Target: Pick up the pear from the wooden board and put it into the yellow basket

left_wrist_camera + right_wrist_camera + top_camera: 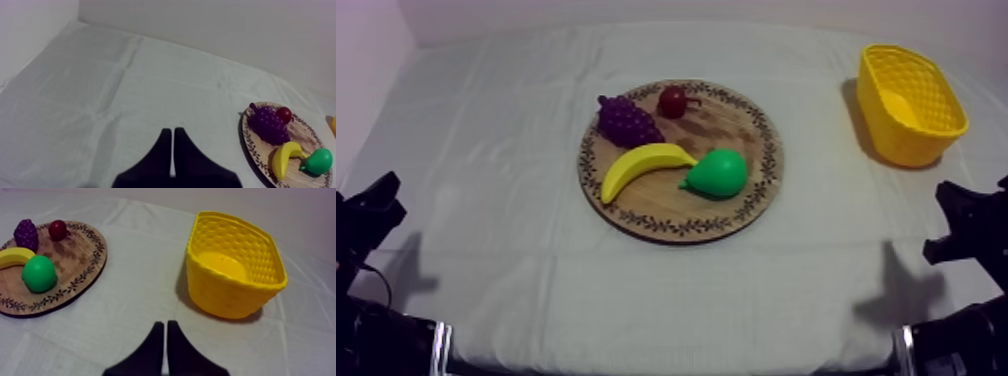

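Note:
The green pear [716, 174] lies on the round wooden board [736, 125] at the middle of the table, on the board's near right part beside the banana [641, 165]. The yellow basket [896, 140] stands empty at the far right. My left gripper [371, 205] rests low at the left edge, far from the board, and in its wrist view its fingers [172, 131] lie together as a wedge over bare cloth. My right gripper [165, 324] is likewise shut on nothing, above the cloth at the right edge, in front of the basket [232, 295].
A bunch of purple grapes [628, 120] and a small red fruit [673, 101] sit on the far part of the board. Open cloth lies between the board and the basket, and all round the board.

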Controlling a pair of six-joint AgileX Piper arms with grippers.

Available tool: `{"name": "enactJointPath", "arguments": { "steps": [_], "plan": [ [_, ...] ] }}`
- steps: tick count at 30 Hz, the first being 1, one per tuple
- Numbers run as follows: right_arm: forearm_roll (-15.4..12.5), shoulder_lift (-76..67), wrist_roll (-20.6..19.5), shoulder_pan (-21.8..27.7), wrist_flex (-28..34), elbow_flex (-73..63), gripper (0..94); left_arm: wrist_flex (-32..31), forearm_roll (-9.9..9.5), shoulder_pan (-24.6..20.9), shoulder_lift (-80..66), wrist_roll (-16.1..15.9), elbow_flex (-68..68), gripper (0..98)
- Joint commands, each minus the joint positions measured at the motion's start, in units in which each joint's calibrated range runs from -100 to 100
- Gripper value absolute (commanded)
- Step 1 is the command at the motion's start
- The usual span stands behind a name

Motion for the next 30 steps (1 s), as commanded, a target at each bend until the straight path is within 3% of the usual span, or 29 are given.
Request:
{"name": "enactJointPath", "arguments": {
  "steps": [1, 18, 24, 30],
  "plan": [
    [0.03, 0.0, -0.07, -0.01, -0.01, 0.05, 0.7, -0.01, 0.01, -0.01, 0.0, 0.01, 0.05, 0.1],
    [-0.84, 1.05, 0.46, 0.87, -2.03, -0.34, 0.5, -0.01, 0.01, -0.01, 0.0, 0.01, 0.05, 0.1],
    [-4.42, 8.34, 3.32, 2.13, -3.47, -6.68, 0.5, -0.01, 0.01, -0.01, 0.0, 0.01, 0.05, 0.1],
    [-8.95, 20.08, 7.3, 2.59, -1.45, -21.62, 0.5, -0.01, 0.01, -0.01, 0.0, 0.01, 0.05, 0.1]
  ]
}}
